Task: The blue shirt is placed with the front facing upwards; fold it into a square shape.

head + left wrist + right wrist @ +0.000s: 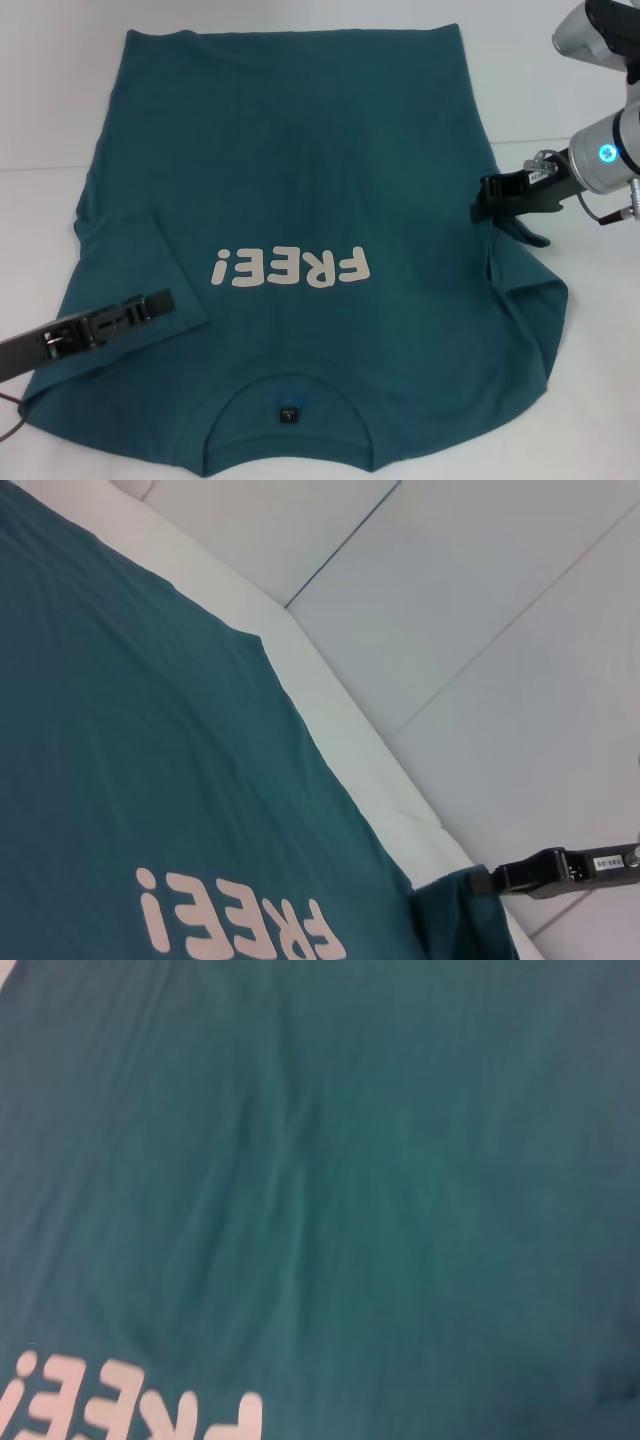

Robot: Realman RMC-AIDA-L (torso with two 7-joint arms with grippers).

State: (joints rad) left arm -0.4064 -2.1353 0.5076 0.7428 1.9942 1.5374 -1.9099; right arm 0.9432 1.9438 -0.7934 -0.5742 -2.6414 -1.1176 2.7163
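The blue shirt point(300, 180) lies spread on the white table point(40, 90), front up, with the cream "FREE!" print point(290, 268) across the chest and the round collar point(290, 400) with its small dark tag nearest the robot. It is a soft, matte knit that lies mostly flat, with shallow wrinkles running through the body. The outline is already narrowed on the robot's left: that sleeve is turned inward over the chest, giving a straight folded edge there, which I judge to be a first step toward the square.

The left gripper point(160, 303) hovers above that folded sleeve, a long black tool held almost level above the cloth, probably to press or release the fold. I cannot tell whether its fingers are apart or closed.

The right gripper point(487, 200) sits at the opposite side edge of the shirt, just above the other sleeve, which still spreads outward in a loose, rumpled lobe. Its black fingers appear pinched on the fabric edge, though the head view is too oblique there to be sure; the left wrist view shows the same tip meeting a raised corner of cloth. That placement suits drawing this side inward to match the first.
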